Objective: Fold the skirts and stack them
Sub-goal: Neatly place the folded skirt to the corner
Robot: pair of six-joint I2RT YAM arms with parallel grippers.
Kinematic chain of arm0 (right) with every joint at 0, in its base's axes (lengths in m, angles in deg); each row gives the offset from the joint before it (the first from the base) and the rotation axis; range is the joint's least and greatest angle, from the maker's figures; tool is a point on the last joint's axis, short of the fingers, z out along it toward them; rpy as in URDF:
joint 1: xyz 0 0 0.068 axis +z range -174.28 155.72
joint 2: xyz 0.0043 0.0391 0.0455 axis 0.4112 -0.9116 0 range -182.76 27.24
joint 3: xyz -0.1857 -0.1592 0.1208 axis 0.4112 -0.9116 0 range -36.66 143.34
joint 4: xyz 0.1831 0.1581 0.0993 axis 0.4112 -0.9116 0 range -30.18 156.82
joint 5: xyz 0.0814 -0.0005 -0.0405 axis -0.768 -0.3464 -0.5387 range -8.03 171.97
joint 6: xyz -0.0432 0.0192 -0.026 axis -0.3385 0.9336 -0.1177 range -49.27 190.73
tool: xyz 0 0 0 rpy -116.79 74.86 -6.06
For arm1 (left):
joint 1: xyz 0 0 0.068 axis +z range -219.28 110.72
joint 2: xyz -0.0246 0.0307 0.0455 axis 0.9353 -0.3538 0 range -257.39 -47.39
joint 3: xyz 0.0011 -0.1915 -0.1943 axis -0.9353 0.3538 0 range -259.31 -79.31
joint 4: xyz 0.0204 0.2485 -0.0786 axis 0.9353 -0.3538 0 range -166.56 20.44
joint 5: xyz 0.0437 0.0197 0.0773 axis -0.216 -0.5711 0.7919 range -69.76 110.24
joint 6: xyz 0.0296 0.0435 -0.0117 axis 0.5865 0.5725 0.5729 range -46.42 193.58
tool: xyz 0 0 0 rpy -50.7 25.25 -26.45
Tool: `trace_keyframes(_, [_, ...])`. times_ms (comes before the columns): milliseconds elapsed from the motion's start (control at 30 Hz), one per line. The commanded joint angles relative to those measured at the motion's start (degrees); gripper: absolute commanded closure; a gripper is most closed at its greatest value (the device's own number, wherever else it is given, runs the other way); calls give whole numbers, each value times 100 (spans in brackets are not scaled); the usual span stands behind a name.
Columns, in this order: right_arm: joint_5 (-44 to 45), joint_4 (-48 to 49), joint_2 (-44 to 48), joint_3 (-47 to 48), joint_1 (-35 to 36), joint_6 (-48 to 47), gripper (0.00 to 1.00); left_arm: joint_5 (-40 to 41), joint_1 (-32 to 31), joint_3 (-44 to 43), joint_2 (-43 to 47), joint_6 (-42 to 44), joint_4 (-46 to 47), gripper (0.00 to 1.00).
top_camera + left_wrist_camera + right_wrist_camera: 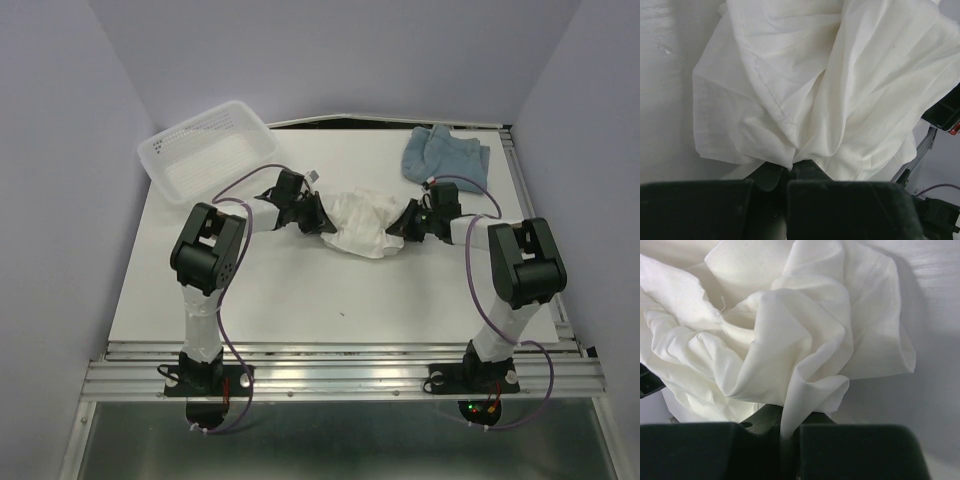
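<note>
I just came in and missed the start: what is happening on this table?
Both arms are handling the white skirt, which lies crumpled in the middle of the table. The left gripper pinches its edge from one side, and the right gripper pinches a fold from the other. It is not yet folded. The blue skirt lies bunched at the far right corner, with no gripper on it. A basket sits at the far left.

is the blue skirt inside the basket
No, the blue-grey skirt lies bunched at the far right in the top view, well apart from the white mesh basket at the far left.
</note>
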Motion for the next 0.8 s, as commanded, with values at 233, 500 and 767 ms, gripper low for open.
trace_keyframes(233, [294,-119,539,856,-55,-658,99,316,-23,-1272,214,604,83,100])
trace_keyframes(500, [988,-427,733,1639,-406,-1308,99,509,-164,-2905,-391,955,-207,100])
trace_keyframes(767, [1234,-401,443,2648,-1188,-1581,99,510,-453,-5303,-1611,1009,179,100])
